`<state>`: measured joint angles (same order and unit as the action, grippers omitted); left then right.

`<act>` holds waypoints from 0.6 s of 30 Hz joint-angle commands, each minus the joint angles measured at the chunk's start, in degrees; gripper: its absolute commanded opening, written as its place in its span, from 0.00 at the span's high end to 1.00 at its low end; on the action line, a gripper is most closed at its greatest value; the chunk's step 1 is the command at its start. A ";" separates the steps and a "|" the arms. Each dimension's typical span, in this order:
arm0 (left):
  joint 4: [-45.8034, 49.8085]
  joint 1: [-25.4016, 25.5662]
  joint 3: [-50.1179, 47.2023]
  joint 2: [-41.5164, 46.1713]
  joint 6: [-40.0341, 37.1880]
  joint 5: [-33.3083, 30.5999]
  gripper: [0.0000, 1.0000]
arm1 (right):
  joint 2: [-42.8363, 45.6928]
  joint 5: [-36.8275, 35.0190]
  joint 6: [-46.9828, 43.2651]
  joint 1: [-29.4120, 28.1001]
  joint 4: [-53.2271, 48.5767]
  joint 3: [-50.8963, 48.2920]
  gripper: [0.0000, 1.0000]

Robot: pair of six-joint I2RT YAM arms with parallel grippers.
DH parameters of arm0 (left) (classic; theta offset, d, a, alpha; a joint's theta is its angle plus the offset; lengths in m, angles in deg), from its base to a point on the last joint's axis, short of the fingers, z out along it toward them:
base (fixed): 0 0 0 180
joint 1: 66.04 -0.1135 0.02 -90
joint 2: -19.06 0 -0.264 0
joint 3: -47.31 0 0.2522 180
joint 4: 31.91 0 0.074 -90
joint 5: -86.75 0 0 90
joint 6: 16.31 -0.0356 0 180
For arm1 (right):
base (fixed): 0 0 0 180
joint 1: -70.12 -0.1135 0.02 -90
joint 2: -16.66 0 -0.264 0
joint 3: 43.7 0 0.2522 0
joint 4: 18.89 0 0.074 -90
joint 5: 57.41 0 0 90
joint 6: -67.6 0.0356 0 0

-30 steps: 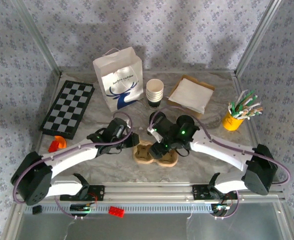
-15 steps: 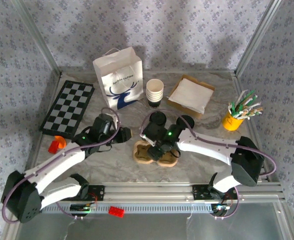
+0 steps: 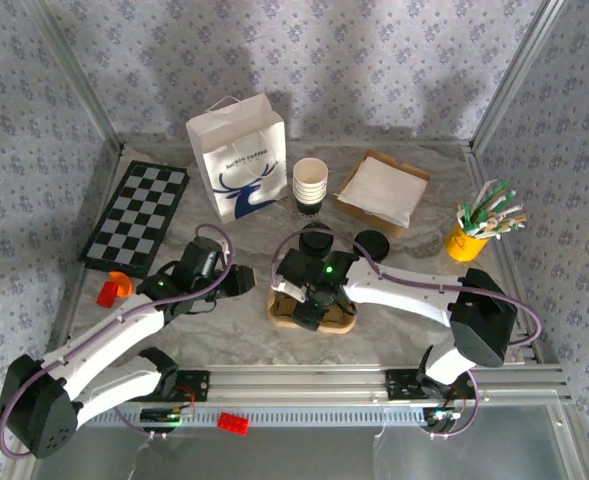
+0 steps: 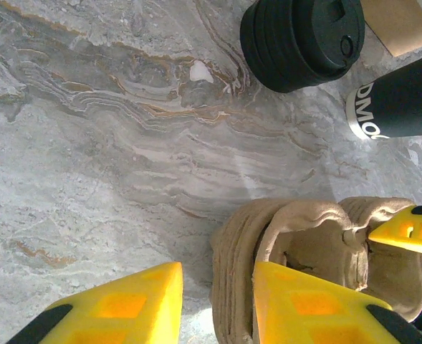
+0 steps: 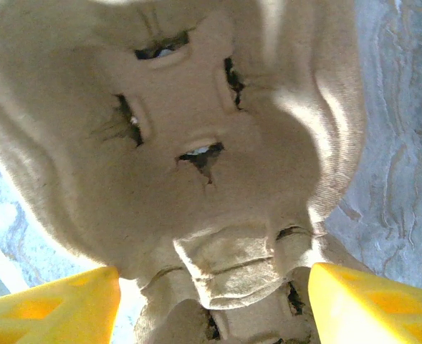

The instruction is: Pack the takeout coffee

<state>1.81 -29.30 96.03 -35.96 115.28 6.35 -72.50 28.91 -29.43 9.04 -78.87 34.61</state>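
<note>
Currently, the yellow plastic left fingers (image 4: 117,308) stand apart, held up to the left of the cup carrier (image 4: 304,244), clear of it. Right fingers (image 5: 368,301) are spread wide, one on either side of the carrier's lobed body just below them. Carrier: tan moulded pulp, fibrous, rounded wells with slit cut-outs, lying flat on the grey veined surface (image 4: 125,143). Beyond it are stacked black lids (image 4: 300,39) and a dark paper cup (image 4: 397,100) with white lettering.

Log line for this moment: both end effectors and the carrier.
left end effector: open, in the air left of cup carrier | right end effector: open, straddling cup carrier | cup carrier: resting on table
</note>
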 commanded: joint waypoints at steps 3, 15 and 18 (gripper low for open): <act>2.33 -0.35 0.04 2.09 -0.02 -1.08 0.68 | 0.94 5.12 -8.62 1.17 -1.40 1.32 0.35; 3.12 -0.49 -1.02 4.48 0.93 -1.61 0.67 | 1.12 8.00 -15.47 5.06 -0.56 0.77 0.40; 3.32 -0.43 -1.21 4.61 0.80 -2.04 0.67 | 0.25 6.89 -15.57 5.26 0.07 0.98 0.40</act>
<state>4.17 -29.30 95.18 -32.42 115.74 5.22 -71.85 36.45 -43.07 14.03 -78.71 34.83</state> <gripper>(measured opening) 0.327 0.598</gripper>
